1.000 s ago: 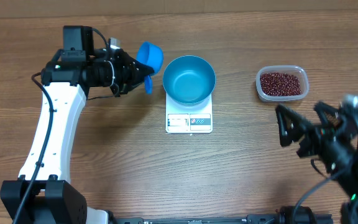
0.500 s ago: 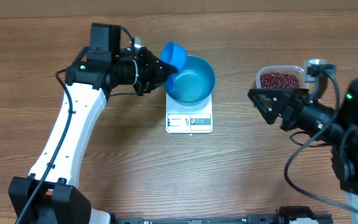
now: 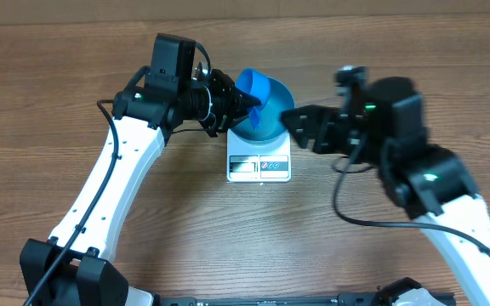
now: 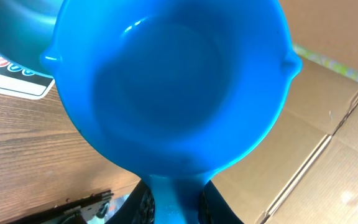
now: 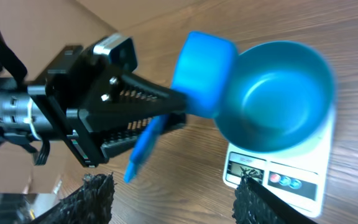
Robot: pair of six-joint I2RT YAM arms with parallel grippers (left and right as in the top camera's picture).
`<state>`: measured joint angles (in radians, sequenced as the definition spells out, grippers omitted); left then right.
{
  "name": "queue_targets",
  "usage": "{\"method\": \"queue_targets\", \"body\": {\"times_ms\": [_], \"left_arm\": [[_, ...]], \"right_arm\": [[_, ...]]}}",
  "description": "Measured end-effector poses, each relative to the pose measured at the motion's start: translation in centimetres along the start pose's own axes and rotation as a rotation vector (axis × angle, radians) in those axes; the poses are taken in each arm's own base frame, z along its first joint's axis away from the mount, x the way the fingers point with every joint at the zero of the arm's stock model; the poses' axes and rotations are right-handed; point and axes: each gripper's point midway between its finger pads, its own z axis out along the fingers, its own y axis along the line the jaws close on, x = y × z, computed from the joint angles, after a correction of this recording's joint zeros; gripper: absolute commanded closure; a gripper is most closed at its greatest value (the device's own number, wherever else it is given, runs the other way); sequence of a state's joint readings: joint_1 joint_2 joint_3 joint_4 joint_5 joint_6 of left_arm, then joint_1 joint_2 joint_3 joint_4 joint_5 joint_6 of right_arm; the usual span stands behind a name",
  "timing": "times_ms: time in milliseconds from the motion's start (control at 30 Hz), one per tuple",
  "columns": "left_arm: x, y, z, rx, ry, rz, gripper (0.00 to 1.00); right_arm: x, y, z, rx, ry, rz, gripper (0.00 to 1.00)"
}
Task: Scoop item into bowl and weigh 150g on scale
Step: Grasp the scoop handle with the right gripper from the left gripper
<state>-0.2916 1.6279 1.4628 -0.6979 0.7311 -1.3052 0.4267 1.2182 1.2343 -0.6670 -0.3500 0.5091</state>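
The wooden table [image 3: 185, 242] fills the overhead view. The white left arm [image 3: 109, 170] reaches from the near left corner up toward the middle. The right arm [image 3: 432, 178] comes in from the near right and bends toward the same spot.

The white scale [image 3: 259, 167] lies at the middle of the table, its display strip on the near edge. The blue bowl [image 3: 272, 121] stands on the scale, upright, and covers most of the plate.

The blue scoop [image 3: 253, 87] hangs over the bowl's far left rim, tipped with its mouth away from the bowl. In the left wrist view the scoop's inside shows only smooth blue.

The left claw [image 3: 230, 107] is clamped on the scoop's handle, just left of the bowl. The right claw [image 3: 300, 129] hovers just right of the bowl, pointing left. Its fingers [image 5: 95, 199] stand partly open with nothing between them.
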Motion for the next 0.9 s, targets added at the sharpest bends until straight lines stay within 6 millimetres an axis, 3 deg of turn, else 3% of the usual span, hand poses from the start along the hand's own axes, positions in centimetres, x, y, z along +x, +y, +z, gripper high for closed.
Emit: {"method": "queue_targets", "body": {"times_ms": [133,300,600,900], "left_arm": [[-0.2,0.1,0.0,-0.004,-0.013,-0.021,0.96],[-0.4,0.0,0.0,-0.004,-0.025,-0.032,0.96],[-0.9,0.2,0.2,-0.018,-0.066,-0.042,0.96],[-0.6,-0.1,0.5,-0.011,-0.067,-0.027,0.96]], "right_arm": [[0.8,1.3,2.1,0.023,-0.007,0.015,0.43],[0.9,1.4,3.4,0.073,-0.043,0.093,0.43],[1.6,1.9,6.3,0.081,-0.036,0.132,0.51],[1.5,1.4,7.3,0.094,-0.044,0.157,0.71]]}}
